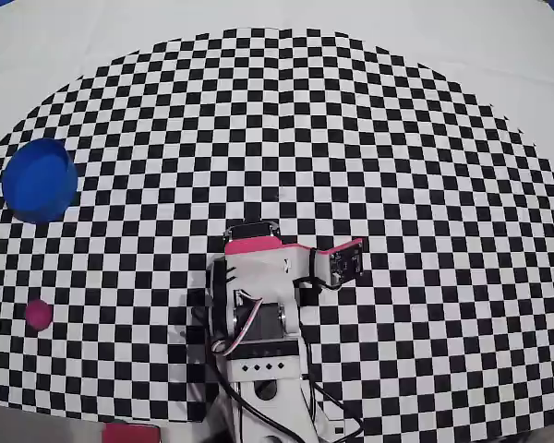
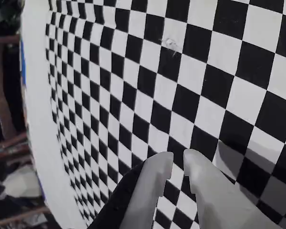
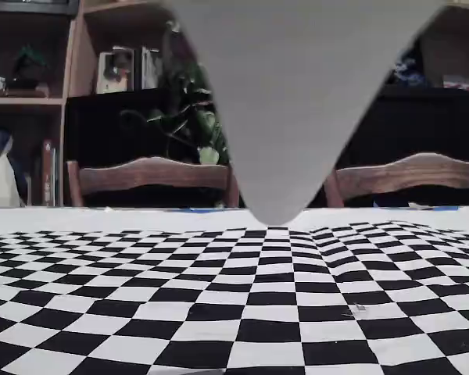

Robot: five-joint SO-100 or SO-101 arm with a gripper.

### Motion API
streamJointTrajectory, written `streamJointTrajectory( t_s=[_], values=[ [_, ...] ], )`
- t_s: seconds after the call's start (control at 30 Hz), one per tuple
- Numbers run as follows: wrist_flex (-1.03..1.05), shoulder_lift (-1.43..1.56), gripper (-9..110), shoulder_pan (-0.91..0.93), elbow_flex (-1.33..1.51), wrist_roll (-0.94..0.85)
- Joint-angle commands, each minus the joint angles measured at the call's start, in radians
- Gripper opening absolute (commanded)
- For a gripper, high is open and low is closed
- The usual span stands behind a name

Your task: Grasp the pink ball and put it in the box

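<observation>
In the overhead view the pink ball [image 1: 39, 314] lies on the checkered mat near its left edge. The box, a round blue container [image 1: 39, 180], stands farther back on the same side. My arm [image 1: 258, 305] is folded up at the bottom centre, well to the right of both, and it hides its own fingers there. In the wrist view my gripper [image 2: 178, 160] hangs over bare checker squares with its pale fingers [image 2: 155, 191] almost touching and nothing between them. Neither ball nor box appears in the wrist or fixed views.
A pink-red block [image 1: 129, 432] lies at the bottom edge of the overhead view, left of the arm's base. A blurred grey part [image 3: 297, 101] fills the top of the fixed view. Chairs [image 3: 148, 176] and shelves stand beyond the table's far edge.
</observation>
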Motion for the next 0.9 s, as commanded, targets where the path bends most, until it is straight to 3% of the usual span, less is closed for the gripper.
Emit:
streamJointTrajectory(
  t_s=[0.0, 0.5, 0.8, 0.87],
  values=[
    [0.003, 0.017, 0, 0.003, 0.008, 0.000],
    [-0.003, 0.009, 0, 0.003, 0.008, 0.000],
    [-0.175, -0.031, 1, -0.003, 0.006, -0.044],
    [-0.207, -0.032, 5, -0.003, 0.006, -0.069]
  ],
)
